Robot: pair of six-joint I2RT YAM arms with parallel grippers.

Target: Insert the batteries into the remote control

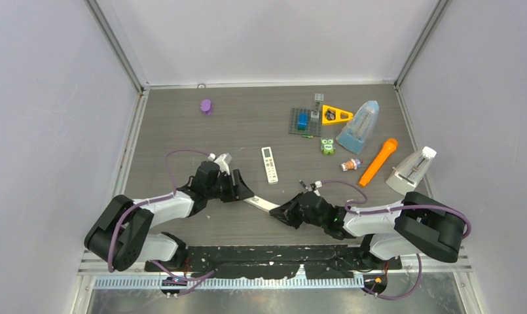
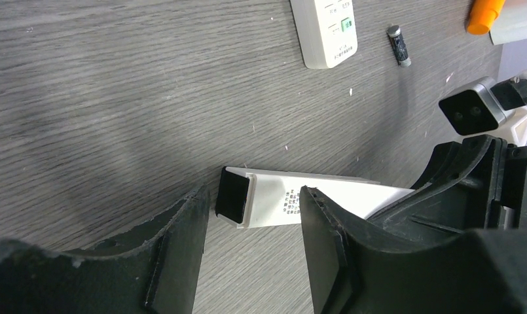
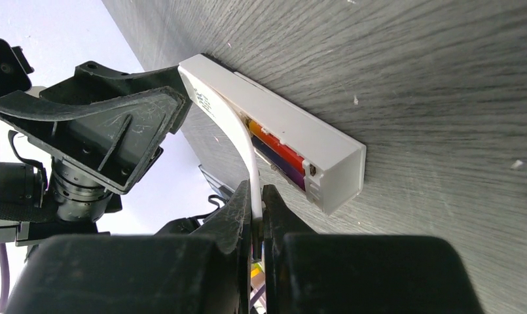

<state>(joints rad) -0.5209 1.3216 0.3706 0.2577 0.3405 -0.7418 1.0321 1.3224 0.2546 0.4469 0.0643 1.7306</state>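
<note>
The right gripper (image 3: 255, 196) was clenched tight on the thin white cover (image 3: 237, 124). The cover bent up in a curve from the remote (image 3: 293, 121), which lay on the table (image 2: 116, 98) just ahead of that gripper's tips. The cover's far end seemed joined to the remote. Under the cover, inside the remote, a red battery (image 3: 273, 142) and a dark battery (image 3: 281, 165) lay side by side.

The left gripper (image 2: 254, 196) had its jaws apart, one on each side of the remote's other end. I could not tell if they squeezed it or just stood next to it.

I think a few things could go wrong from here. The cover was bent a lot, so a hard pull could snap it or make it slip out of the pinch. If the left gripper was not holding on, the remote could slide or tip, and the batteries could roll out. One more battery (image 2: 398, 44) lay well beyond the left gripper, near the other remote (image 2: 326, 29).
</note>
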